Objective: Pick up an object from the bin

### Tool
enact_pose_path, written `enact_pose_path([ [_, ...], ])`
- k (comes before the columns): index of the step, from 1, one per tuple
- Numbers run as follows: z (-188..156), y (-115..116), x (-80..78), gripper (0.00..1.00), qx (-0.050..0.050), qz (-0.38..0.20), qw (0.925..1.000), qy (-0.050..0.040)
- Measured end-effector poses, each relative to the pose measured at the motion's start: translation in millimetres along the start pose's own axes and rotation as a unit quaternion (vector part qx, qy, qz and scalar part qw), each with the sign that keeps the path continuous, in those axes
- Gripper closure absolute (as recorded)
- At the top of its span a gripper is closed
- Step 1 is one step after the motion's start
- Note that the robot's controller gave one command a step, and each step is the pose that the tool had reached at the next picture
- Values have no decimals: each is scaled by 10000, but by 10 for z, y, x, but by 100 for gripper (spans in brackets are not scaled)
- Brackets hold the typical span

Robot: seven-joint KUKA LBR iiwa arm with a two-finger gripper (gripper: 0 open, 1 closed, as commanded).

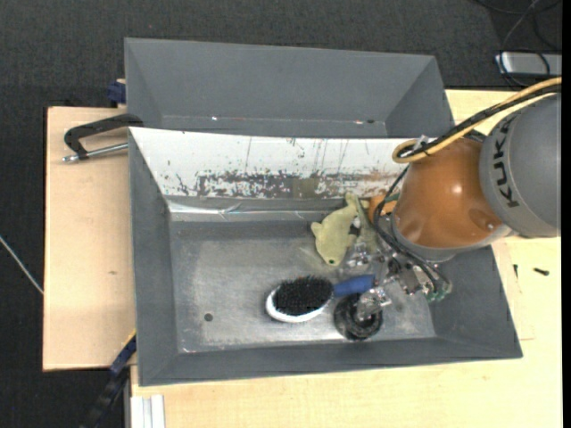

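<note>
The grey bin (223,266) holds three things: one brush (299,298) with black bristles, a white oval head and a blue handle near the front edge, one black round thing (359,321) just beside it towards the front right corner, and one pale yellow floppy thing (335,234) behind them. The gripper (379,283) hangs low over the blue handle and the black round thing; whether it is spread or closed cannot be told. The grey arm (526,168) reads "KUKA".

Arm: the grey KUKA link (526,172) comes in from the right edge, angled down and to the left.
Wrist: hidden under a rounded orange cover (442,203), with a yellow-and-black cable (464,130) looped across its top.
Gripper: the gripper (379,283) hangs below the cover, pointing down-left.
</note>
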State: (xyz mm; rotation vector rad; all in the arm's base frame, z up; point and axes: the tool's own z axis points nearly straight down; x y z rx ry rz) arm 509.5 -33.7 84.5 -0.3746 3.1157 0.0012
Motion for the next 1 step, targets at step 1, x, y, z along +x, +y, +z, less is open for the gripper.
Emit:
enact_pose_path([
  [1, -1698, 41, -64, 100, 18, -388, 9992, -43],
])
